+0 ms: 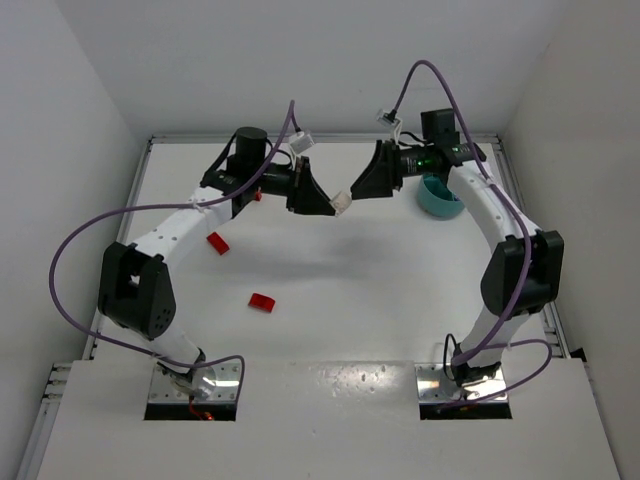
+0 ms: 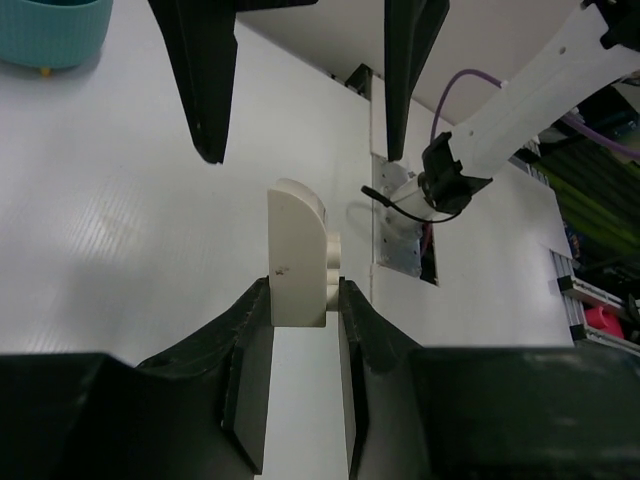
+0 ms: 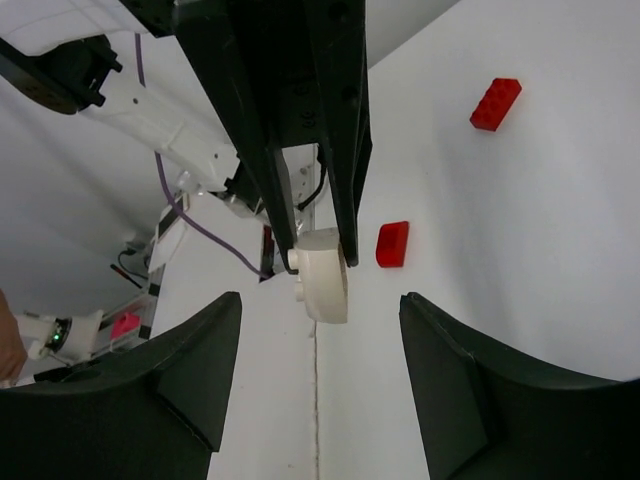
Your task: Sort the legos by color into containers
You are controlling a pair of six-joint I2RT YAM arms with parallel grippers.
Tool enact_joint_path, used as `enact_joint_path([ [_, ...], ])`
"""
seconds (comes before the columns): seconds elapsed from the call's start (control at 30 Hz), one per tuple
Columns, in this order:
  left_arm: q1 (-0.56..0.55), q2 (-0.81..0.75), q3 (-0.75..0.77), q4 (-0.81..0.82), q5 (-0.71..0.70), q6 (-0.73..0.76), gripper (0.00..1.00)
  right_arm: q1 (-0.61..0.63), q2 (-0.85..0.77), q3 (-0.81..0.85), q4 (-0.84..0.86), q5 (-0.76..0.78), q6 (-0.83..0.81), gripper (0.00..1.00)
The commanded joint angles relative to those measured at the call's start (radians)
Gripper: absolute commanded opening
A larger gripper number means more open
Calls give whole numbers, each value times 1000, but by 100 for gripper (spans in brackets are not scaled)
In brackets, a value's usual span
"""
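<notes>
My left gripper (image 1: 333, 207) is shut on a white lego (image 1: 343, 203) and holds it above the middle back of the table. In the left wrist view the white lego (image 2: 298, 255) stands upright between the fingertips of my left gripper (image 2: 305, 305). My right gripper (image 1: 354, 192) is open and faces it, just apart. In the right wrist view my right gripper (image 3: 320, 370) has its jaws wide on either side of the white lego (image 3: 325, 275), not touching it. The teal tub (image 1: 438, 197) sits at the back right, under the right arm.
Two red legos (image 1: 218, 244) (image 1: 262, 302) lie on the table at the left; both show in the right wrist view (image 3: 496, 104) (image 3: 393, 244). A small red piece (image 1: 257, 194) lies by the left arm. The teal tub (image 2: 50, 30) shows at the top left of the left wrist view.
</notes>
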Motion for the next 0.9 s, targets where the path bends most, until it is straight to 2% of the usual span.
enact_joint_path([
  [0.0, -5, -6, -1, 85, 70, -42, 11, 27, -16, 22, -87, 9, -133, 65],
  [0.13, -5, -6, 9, 85, 80, -42, 11, 47, 5, 42, -196, 46, -247, 65],
  [0.3, -14, 3, 9, 95, 70, -51, 11, 77, 5, 51, -218, 72, -279, 63],
  [0.53, -32, 12, 9, 104, 60, -51, 11, 99, 5, 51, -209, 90, -279, 45],
  [0.63, -32, 12, -11, 104, 60, -51, 11, 99, -4, 51, -198, 90, -279, 41],
  [0.73, -32, 12, -22, 104, 60, -51, 12, 99, -4, 51, -187, 100, -279, 30],
  [0.77, -32, 12, -22, 104, 60, -51, 14, 99, -4, 60, -187, 109, -279, 22],
  [0.87, -32, 1, -47, 95, 39, -40, 33, 87, -15, 60, -187, 119, -279, 11],
])
